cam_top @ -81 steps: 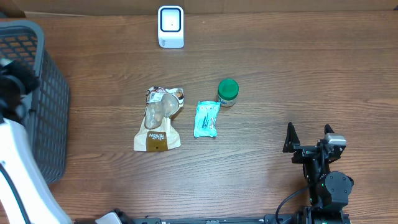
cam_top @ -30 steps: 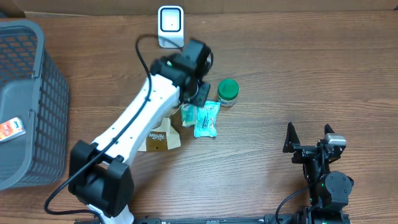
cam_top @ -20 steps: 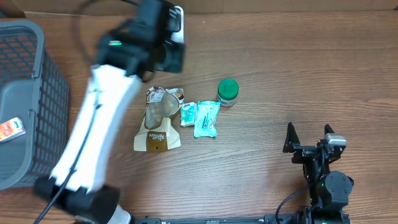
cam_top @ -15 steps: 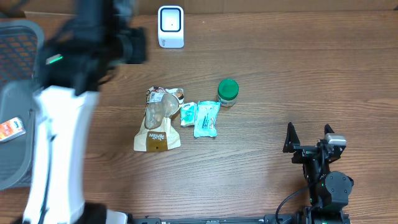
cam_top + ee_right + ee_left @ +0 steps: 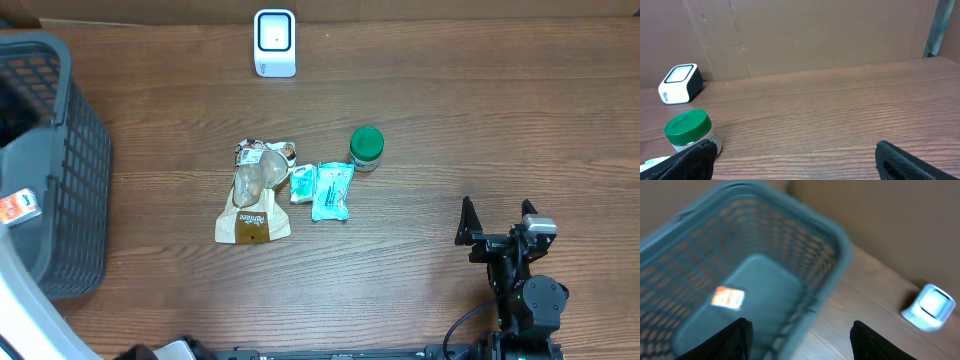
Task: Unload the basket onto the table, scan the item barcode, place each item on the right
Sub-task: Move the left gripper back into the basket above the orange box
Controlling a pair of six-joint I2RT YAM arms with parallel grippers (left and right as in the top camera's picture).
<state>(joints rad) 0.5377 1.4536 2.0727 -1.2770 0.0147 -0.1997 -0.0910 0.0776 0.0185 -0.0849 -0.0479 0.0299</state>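
Grey basket (image 5: 840, 245) is right under the left pincer (image 5: 802, 342). Its fingers are apart w/ nothing btwn them. Orange-white pack (image 5: 727, 297) lies on the basket floor, below-left of it. Scanner (image 5: 930, 307) is farther off to its right on the bench (image 5: 865, 295). Right pincer (image 5: 800, 162) is wide apart and empty. Green-lid jar (image 5: 687, 131) is ahead-left of it, scanner beyond that.

Prob. already scanned: brown pouch (image 5: 255, 195), small teal packet (image 5: 302, 184), bigger teal packet (image 5: 332, 190) and the jar, in a row well apart from both pincers.

Risks:
- Small packet is touching or just beside both neighbours, so a grab could take two or shove one.
- No barcode visible, so one may face away from the scanner = no read.
- Left wrist view is blurred; a fast swing could clip the basket wall.

Views:
- Only overhead shows the whole row, but the left fingers aren't clear there.
- Left wrist shows the finger gap and misses the row.
- Right wrist gives the jar side-on.
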